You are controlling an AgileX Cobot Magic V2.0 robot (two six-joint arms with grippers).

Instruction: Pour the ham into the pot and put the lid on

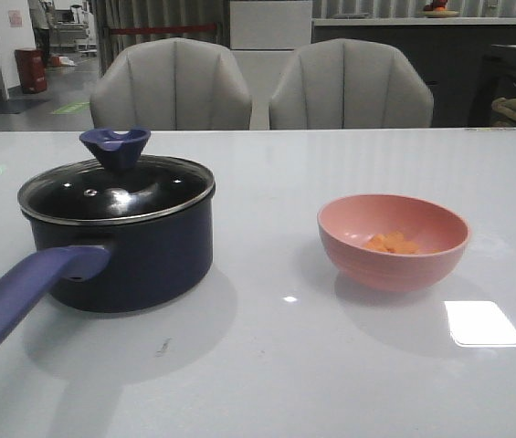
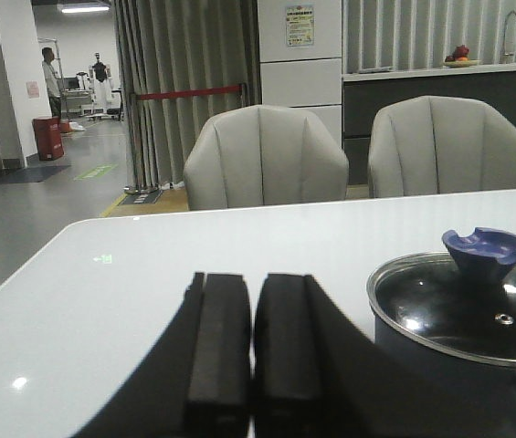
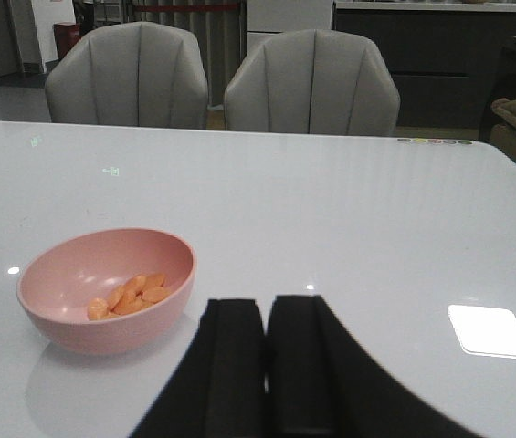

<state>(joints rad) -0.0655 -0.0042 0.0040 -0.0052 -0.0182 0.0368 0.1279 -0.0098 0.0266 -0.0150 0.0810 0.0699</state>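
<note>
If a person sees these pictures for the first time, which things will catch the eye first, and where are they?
The dark navy pot stands on the left of the white table, its glass lid on and its long purple-blue handle reaching toward the camera. To its right sits a pink bowl holding a small heap of orange ham. In the wrist views, the left pincer and right pincer are both shut and empty.
</note>
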